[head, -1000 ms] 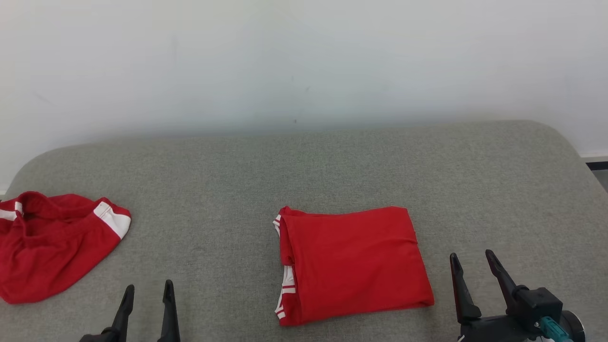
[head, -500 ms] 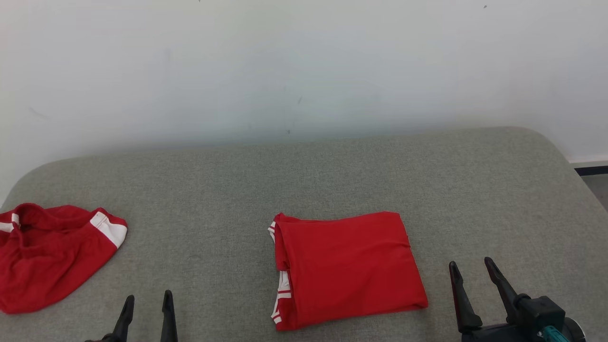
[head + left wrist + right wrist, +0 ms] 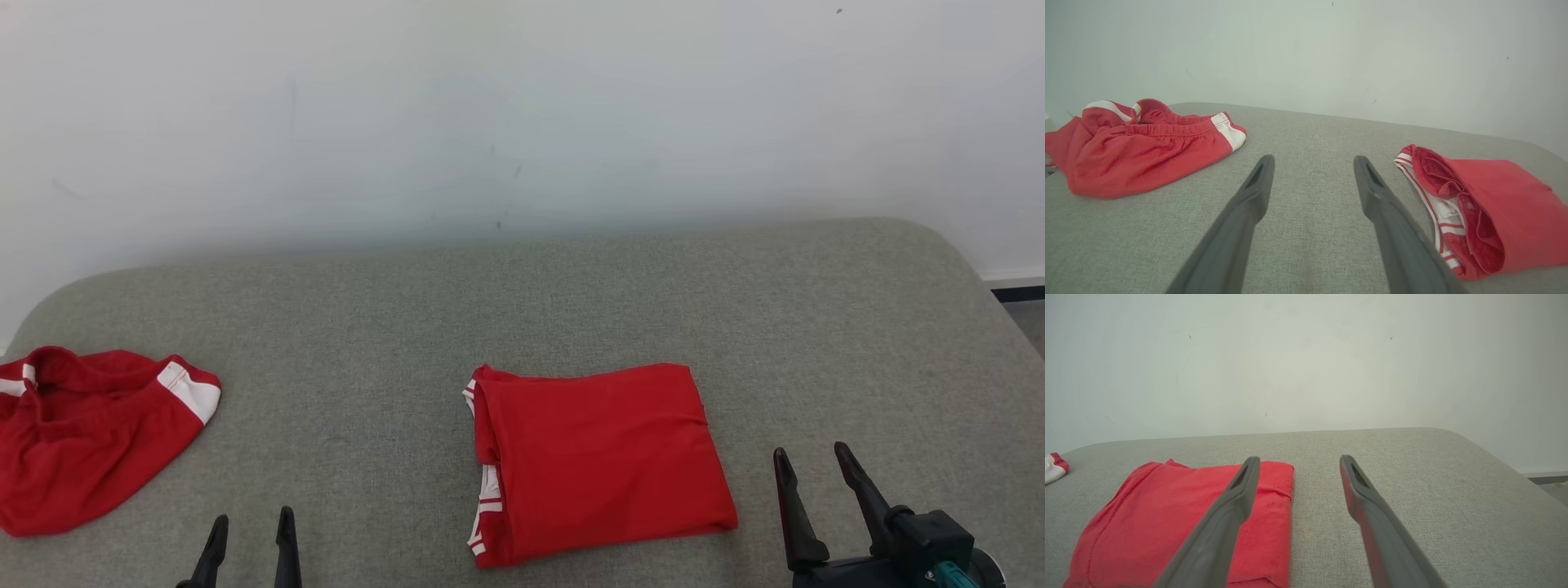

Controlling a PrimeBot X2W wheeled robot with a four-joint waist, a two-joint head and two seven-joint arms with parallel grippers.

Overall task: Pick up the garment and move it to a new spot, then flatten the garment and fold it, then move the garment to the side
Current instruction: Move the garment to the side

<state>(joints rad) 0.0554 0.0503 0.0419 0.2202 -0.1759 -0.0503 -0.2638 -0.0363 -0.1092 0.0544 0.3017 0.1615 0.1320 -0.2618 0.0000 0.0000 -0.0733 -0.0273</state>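
Head view looks down on a grey padded surface (image 3: 571, 302) set against a white wall (image 3: 522, 106). The folded red garment (image 3: 600, 461) lies flat near the middle of the surface, a neat rectangle with white-striped trim showing along its left edge. Well apart from it, at the far left edge, a crumpled red garment (image 3: 90, 437) with white bands sits in a loose heap.

The left gripper (image 3: 252, 516) hovers at the lower left, between the two garments, with its dark fingers spread apart and nothing between them. The right gripper (image 3: 810, 451) hovers at the lower right, just beside the folded garment's right edge, its fingers likewise parted and empty.

In the left wrist view the folded garment's layered, open end faces the camera on the right. In the right wrist view its smooth top lies behind the left finger, not touching it
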